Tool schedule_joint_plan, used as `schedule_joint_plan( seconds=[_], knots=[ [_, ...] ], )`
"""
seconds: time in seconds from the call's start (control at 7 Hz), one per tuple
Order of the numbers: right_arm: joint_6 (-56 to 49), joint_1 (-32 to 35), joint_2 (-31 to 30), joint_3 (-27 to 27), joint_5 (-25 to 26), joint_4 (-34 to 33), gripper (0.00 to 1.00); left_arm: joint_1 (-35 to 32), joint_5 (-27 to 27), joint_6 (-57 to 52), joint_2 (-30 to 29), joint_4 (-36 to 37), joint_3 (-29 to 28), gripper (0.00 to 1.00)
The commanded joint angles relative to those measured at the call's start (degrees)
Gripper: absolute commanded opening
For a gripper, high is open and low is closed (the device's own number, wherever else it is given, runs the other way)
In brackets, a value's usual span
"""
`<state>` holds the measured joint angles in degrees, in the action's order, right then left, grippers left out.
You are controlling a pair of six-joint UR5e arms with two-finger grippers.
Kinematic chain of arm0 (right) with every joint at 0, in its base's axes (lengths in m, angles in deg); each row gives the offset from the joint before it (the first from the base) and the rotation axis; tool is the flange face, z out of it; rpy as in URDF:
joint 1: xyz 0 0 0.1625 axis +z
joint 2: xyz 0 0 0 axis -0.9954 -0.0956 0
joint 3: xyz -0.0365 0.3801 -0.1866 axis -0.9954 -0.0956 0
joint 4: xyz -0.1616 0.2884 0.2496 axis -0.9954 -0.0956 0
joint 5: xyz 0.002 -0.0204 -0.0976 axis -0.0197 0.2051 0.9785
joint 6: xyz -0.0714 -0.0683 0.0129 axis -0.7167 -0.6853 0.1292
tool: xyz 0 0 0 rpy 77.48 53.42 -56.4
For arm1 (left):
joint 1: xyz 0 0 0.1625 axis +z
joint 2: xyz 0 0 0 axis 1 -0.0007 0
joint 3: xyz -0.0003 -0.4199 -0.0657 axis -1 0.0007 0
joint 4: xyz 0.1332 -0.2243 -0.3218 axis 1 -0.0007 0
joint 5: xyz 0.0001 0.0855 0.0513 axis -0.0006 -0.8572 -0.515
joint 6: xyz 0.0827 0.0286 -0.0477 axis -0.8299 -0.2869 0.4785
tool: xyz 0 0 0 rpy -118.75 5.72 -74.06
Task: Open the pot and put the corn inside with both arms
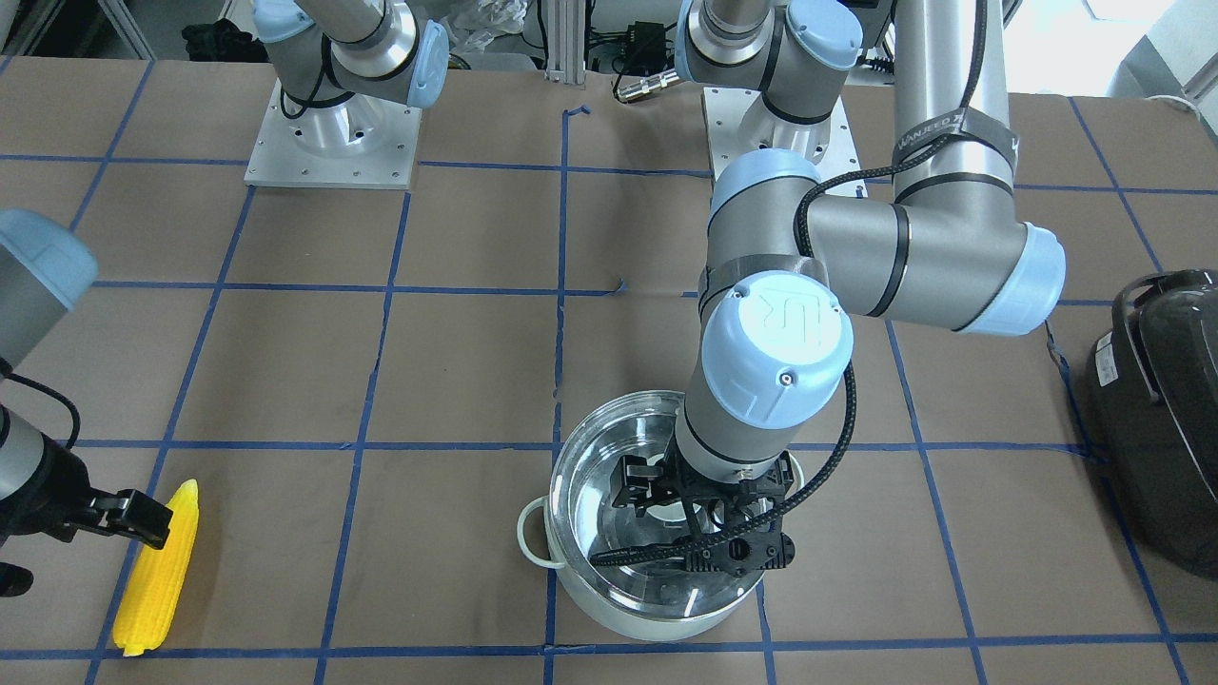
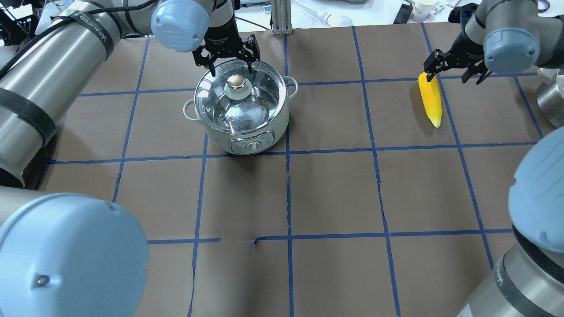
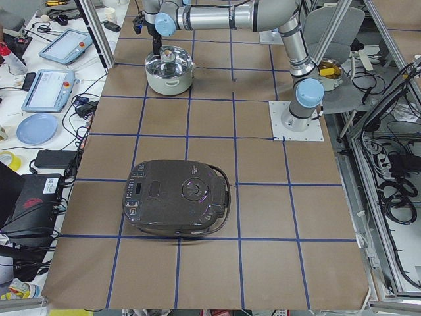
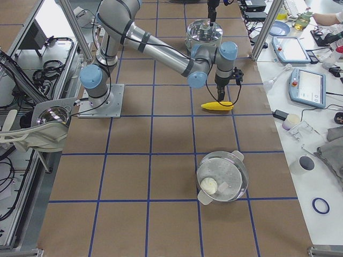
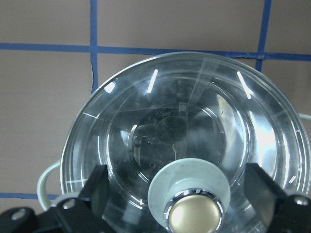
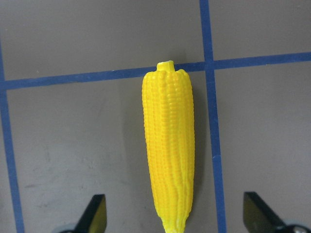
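Observation:
The mint-white pot (image 2: 246, 132) stands with its clear glass lid (image 2: 253, 103) on; it also shows in the front view (image 1: 580, 580). My left gripper (image 2: 231, 69) is open just above the lid, with a finger (image 5: 95, 194) on each side of the lid knob (image 5: 195, 213), apart from it. The yellow corn (image 2: 431, 100) lies flat on the table. My right gripper (image 2: 453, 72) is open and hovers over the corn's narrow end. In the right wrist view the corn (image 6: 168, 145) lies centred between the spread fingers (image 6: 95, 213).
A dark grey rounded appliance (image 1: 1161, 419) sits at the table end on my left side, also in the left view (image 3: 177, 197). A second, open pot (image 4: 221, 176) stands at the table end on my right. Blue tape lines grid the brown table.

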<state>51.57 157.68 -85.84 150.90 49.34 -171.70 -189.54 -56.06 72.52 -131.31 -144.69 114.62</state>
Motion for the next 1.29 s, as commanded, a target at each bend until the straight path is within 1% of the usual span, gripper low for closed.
schedule_joint_plan(
  seconds=[0.0, 0.14, 0.29, 0.43, 0.57, 0.71, 0.86, 1.0, 1.14],
  knots=[
    [0.0, -0.3, 5.3, -1.1, 0.6, -2.2, 0.97, -0.1, 0.4, 0.0, 0.3, -0.5, 1.4, 0.98],
    [0.7, -0.3, 6.1, -1.1, -0.2, -5.5, 0.96, -0.1, 0.4, 0.1, 0.6, -1.1, 1.3, 0.56],
    [0.7, -0.3, 9.8, -1.7, -0.2, -9.9, 0.98, -0.3, 0.6, 0.8, 0.8, -1.1, 1.3, 0.32],
    [0.6, -0.3, 9.8, -1.5, -0.1, -10.2, 1.00, -0.4, 0.8, 0.9, 0.8, -1.1, 1.3, 0.24],
    [0.7, -0.2, 9.7, -1.3, -0.1, -10.1, 1.00, -0.4, 1.8, 1.0, 1.4, -1.2, 1.1, 0.00],
    [0.9, -0.1, 9.4, -1.2, -0.2, -8.7, 0.91, -0.4, 3.5, 1.3, 1.7, -1.2, 0.6, 0.00],
    [0.9, 0.0, 9.4, -1.3, -0.2, -8.3, 0.75, -0.1, 2.8, 2.0, 1.9, -1.1, -1.4, 0.00],
    [0.9, 0.3, 9.3, -1.2, -0.2, -7.8, 0.59, 1.9, 0.2, 1.5, 2.2, -1.8, -3.2, 0.00],
    [0.9, 0.8, 8.1, -1.1, -0.2, -6.5, 0.44, 8.0, -0.7, 0.2, 2.2, -8.1, -4.0, 0.00]
  ],
)
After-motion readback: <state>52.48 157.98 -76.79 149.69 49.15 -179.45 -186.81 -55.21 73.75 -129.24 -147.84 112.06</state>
